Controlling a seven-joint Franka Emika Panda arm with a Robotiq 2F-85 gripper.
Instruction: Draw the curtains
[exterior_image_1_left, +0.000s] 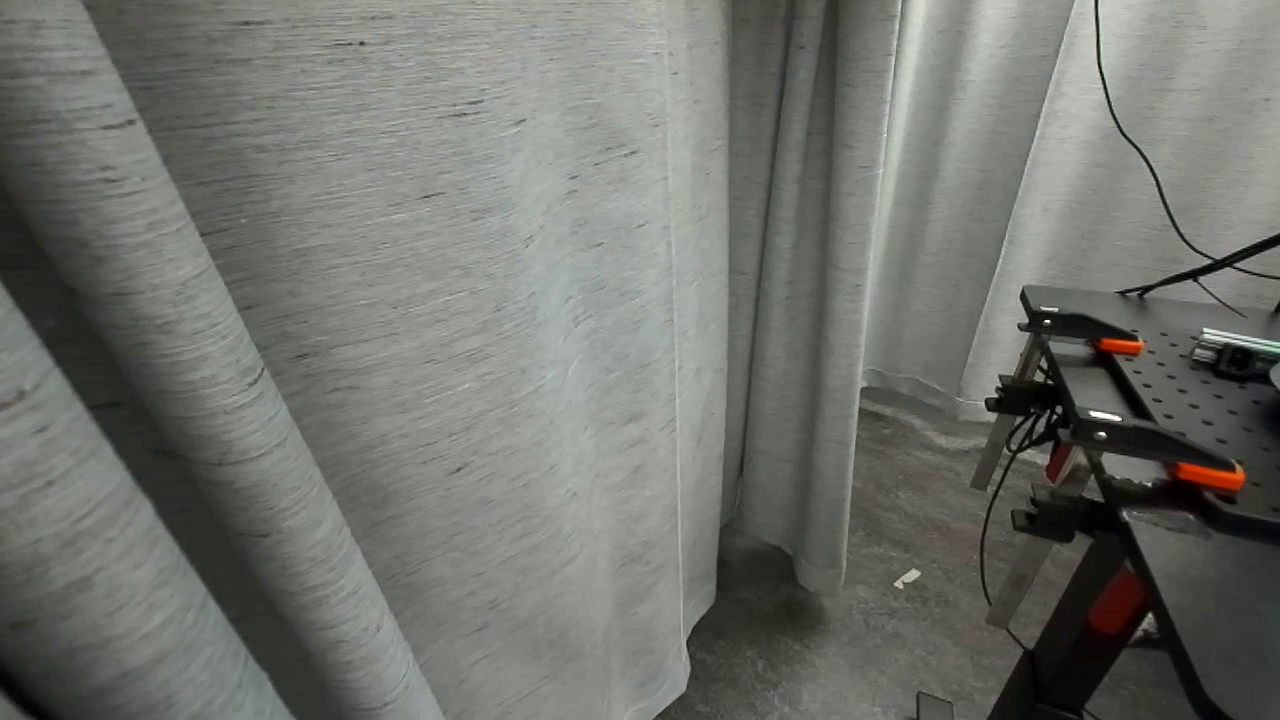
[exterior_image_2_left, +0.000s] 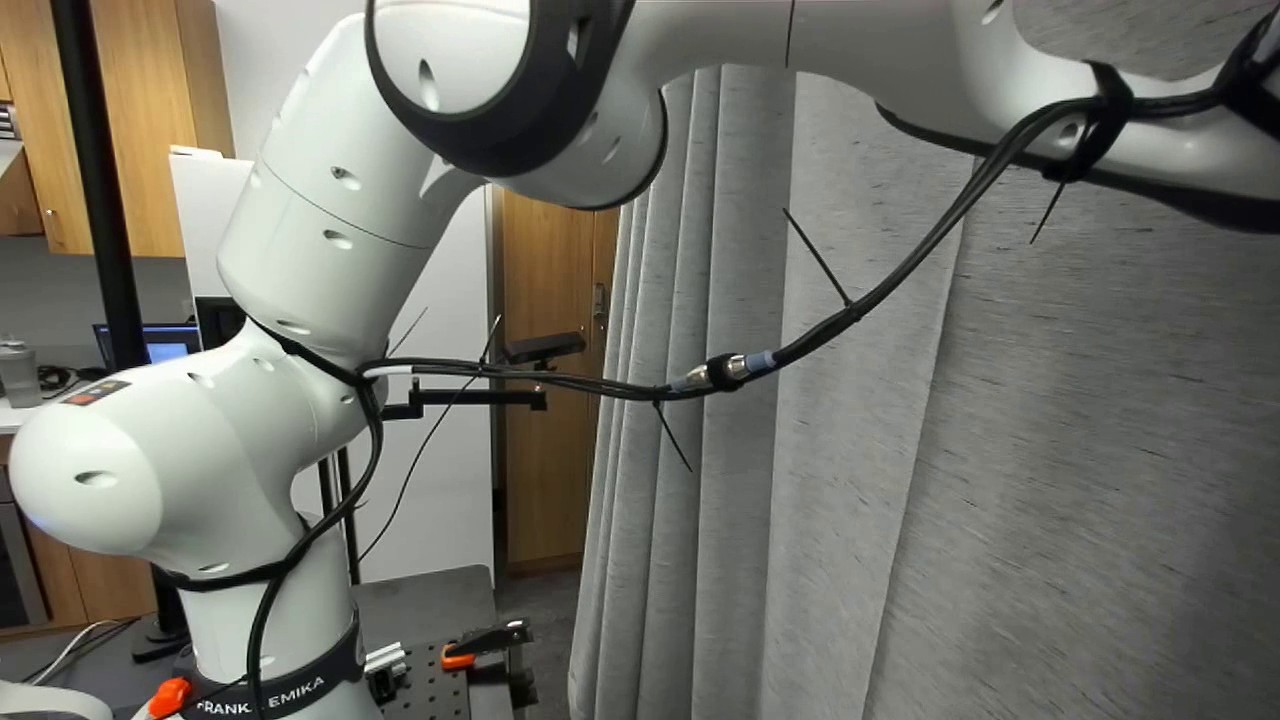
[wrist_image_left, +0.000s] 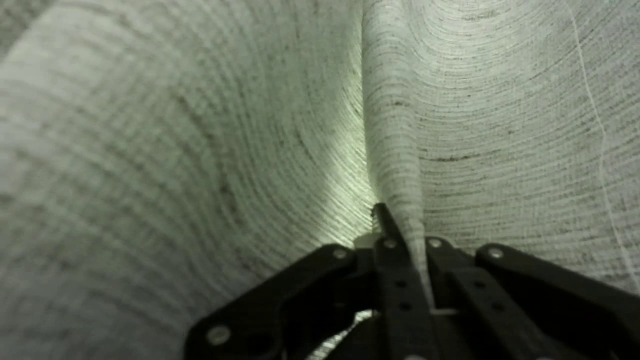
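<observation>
the pincer over there is gripping the curtains by a narrow fold; this is running lengthwise ahead of it.

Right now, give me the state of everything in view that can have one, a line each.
Curtain: hanging in folds, pinched at one spot
Gripper: shut on the curtain
Arm: raised, bent
Cables: strapped to the arm
Clamps: fixed at the edge of the table
Wall cupboard: shut
Wooden door: looks shut
Monitor: on
</observation>
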